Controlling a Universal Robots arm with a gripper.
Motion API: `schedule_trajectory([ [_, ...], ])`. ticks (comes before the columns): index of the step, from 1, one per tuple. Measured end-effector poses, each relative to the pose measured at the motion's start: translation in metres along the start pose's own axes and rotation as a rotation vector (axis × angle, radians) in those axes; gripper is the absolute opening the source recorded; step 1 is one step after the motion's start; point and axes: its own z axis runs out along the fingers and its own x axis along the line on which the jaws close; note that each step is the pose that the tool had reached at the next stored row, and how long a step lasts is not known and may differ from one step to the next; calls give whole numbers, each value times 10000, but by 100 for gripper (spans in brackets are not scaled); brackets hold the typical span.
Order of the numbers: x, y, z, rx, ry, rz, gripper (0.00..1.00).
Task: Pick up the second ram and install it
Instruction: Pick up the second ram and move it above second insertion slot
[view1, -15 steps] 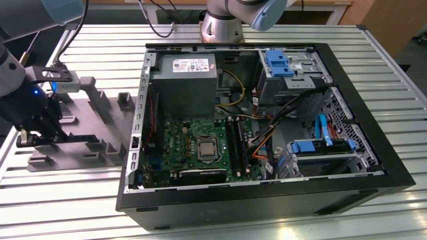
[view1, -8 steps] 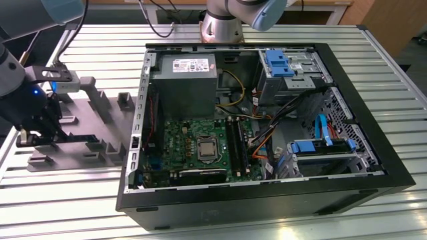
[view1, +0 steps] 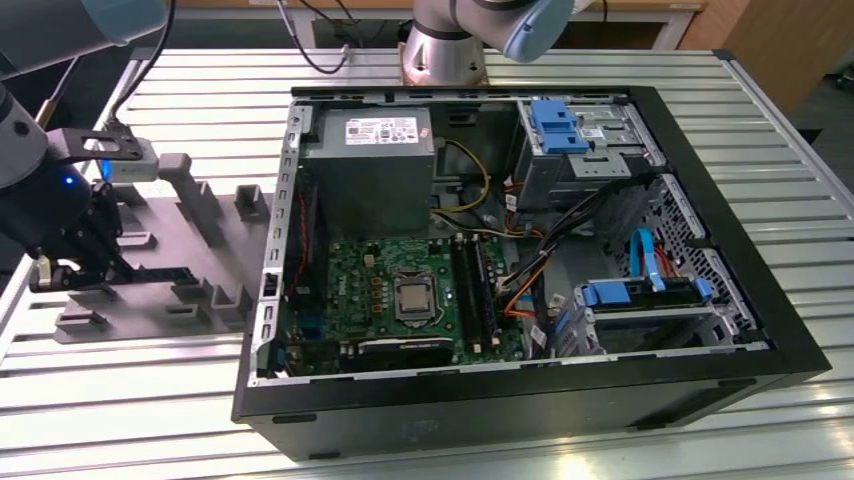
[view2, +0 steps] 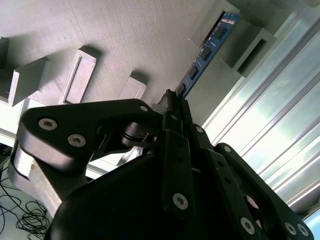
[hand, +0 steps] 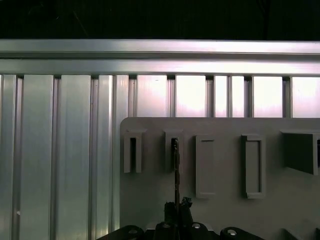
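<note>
In the exterior view, the open computer case (view1: 534, 400) took up the middle of the slatted worktop (view1: 814, 260). Inside it lay the motherboard (view1: 360, 280), with dark memory slots (view1: 470, 285) beside it. The grey tray (view1: 160, 300) lay by the worktop edge at the exterior view's left, close beside the case wall, with bare slats around the case on its other sides. The arm (view1: 27, 190) hung over the tray's outer end, and the claw (view1: 80, 268) was low among the raised blocks.

The second wrist view showed what the exterior view did not. The claw (view2: 172, 102) was pressed together on the near end of the second ram (view2: 202, 62). The blue stick ran away over the tray (view2: 125, 40) toward blocks near the tray's edge, with worktop slats beyond.

In the first wrist view the second ram (hand: 175, 170) appeared edge-on as a thin dark line. It ran from the claw (hand: 176, 212) into a slotted block (hand: 167, 150). A like block (hand: 133, 152) stood just beside it, nearer the tray's corner. I could not tell whether the stick was seated or lifted.
</note>
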Motion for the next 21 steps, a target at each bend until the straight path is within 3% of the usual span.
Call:
schedule_trajectory([
  [9, -7, 0, -49, 0, 0, 0, 14],
  [21, -11, -1, -169, 0, 0, 0, 14],
])
